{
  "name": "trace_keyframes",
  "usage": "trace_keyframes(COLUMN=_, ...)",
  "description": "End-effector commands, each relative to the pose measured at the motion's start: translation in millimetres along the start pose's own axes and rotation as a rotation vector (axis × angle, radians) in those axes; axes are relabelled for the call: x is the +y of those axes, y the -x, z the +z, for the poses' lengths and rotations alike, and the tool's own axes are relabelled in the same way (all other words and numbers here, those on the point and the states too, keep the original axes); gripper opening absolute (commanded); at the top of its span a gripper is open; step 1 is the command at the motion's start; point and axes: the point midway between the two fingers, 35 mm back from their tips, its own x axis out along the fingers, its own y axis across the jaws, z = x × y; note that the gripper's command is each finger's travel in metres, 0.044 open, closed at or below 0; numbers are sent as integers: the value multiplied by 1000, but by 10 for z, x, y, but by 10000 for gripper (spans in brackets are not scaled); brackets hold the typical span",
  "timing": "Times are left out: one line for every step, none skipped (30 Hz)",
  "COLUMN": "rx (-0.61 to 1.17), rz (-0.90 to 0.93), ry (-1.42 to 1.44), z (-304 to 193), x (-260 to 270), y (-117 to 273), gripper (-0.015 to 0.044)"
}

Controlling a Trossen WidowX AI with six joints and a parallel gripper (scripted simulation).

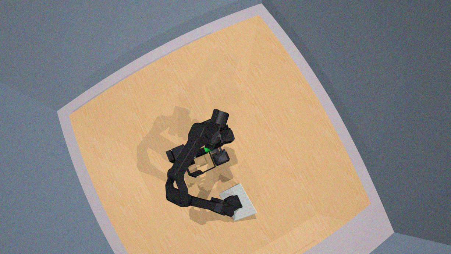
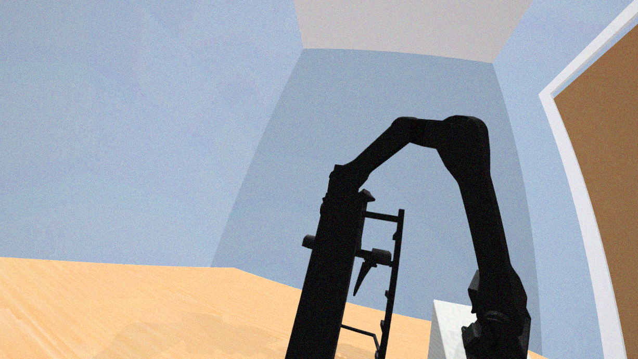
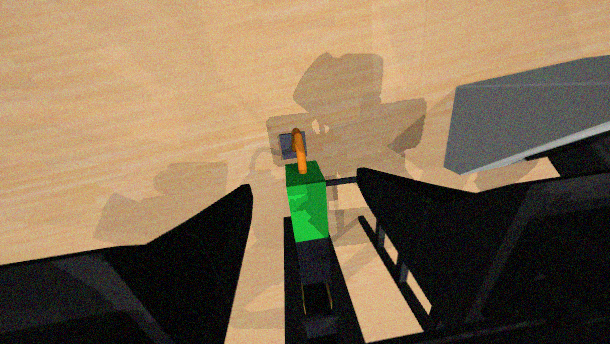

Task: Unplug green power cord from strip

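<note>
On a pale wood-grain table top (image 1: 258, 94), bordered by a light grey margin (image 1: 296, 44) and seen from above against a dull blue-grey floor, stands the black arm (image 1: 183, 157), its base set on a small grey square plate (image 1: 244, 201) near the lower middle of the surface. Soft shadows of the arm fall across the wood to the upper left of it. From the low exterior view, pale blue walls (image 2: 134, 133) meet at a corner behind the arm, a light grey ceiling (image 2: 410, 26) closes the top, and a brown panel with a white frame (image 2: 602, 156) occupies the right edge; the arm arches up from the plate and comes down over a tall black upright piece (image 2: 326, 276) with a thin ladder-like rack beside it. In the wrist view, the gripper (image 3: 305, 200) has its two dark fingers spread well apart, with bare wood showing on either side of the green plug (image 3: 306, 202); neither finger touches it. The plug sits at the end of a narrow black bar between the fingers, and a short orange cord (image 3: 299, 150) rises from its far end toward a small grey square on the table. Whether the plug remains seated in the power strip cannot be told from these views.
</note>
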Motion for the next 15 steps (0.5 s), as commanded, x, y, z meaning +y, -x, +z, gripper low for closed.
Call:
trace_keyframes(rx=-3, rz=4, ry=0, z=112, x=12, y=34, gripper=420)
trace_keyframes(rx=-4, rz=4, ry=0, z=199, x=16, y=54, gripper=440)
trace_keyframes(rx=-4, rz=4, ry=0, z=291, x=17, y=74, gripper=440)
trace_keyframes(rx=-5, rz=4, ry=0, z=393, x=15, y=94, gripper=440)
trace_keyframes(rx=-5, rz=4, ry=1, z=495, x=9, y=113, gripper=440)
trace_keyframes(rx=-5, rz=4, ry=1, z=563, x=3, y=125, gripper=440)
trace_keyframes(rx=-4, rz=4, ry=1, z=586, x=1, y=128, gripper=440)
trace_keyframes(rx=-4, rz=4, ry=1, z=586, x=1, y=128, gripper=440)
trace_keyframes(rx=-4, rz=4, ry=1, z=586, x=1, y=128, gripper=440)
trace_keyframes(rx=-4, rz=4, ry=1, z=586, x=1, y=128, gripper=440)
trace_keyframes(rx=-4, rz=4, ry=1, z=586, x=1, y=128, gripper=440)
trace_keyframes(rx=-4, rz=4, ry=1, z=586, x=1, y=128, gripper=440)
trace_keyframes(rx=-4, rz=4, ry=1, z=586, x=1, y=128, gripper=440)
trace_keyframes(rx=-4, rz=4, ry=1, z=586, x=1, y=128, gripper=440)
trace_keyframes(rx=-4, rz=4, ry=1, z=586, x=1, y=128, gripper=440)
